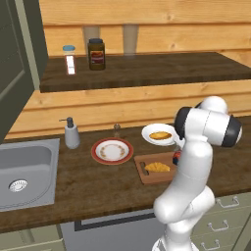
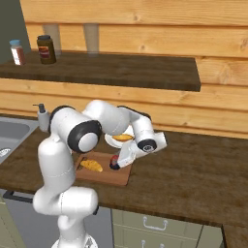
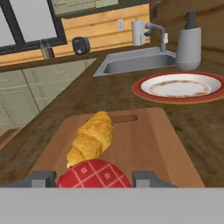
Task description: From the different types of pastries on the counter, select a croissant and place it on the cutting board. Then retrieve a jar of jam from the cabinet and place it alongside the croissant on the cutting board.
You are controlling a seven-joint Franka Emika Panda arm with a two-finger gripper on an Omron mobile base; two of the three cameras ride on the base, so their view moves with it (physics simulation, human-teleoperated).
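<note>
A golden croissant (image 3: 92, 138) lies on the wooden cutting board (image 3: 146, 140), also seen as croissant (image 1: 157, 167) on the board (image 1: 147, 177) and croissant (image 2: 91, 165) on the board (image 2: 112, 179). The jar of jam (image 3: 94, 175), with a red checked lid, sits between my fingertips (image 3: 41, 178). My gripper (image 3: 94, 180) is shut on it. The jar (image 2: 115, 162) is at the board's right part, just right of the croissant. I cannot tell whether it touches the wood. My gripper (image 2: 117, 161) reaches down to it from the right.
A white plate (image 1: 147, 131) with another pastry stands behind the board. A red-rimmed plate (image 1: 112, 150), a soap dispenser (image 1: 72, 133) and the sink (image 1: 24, 171) lie to the left. The shelf above holds a dark jar (image 1: 96, 54) and a small bottle (image 1: 69, 59).
</note>
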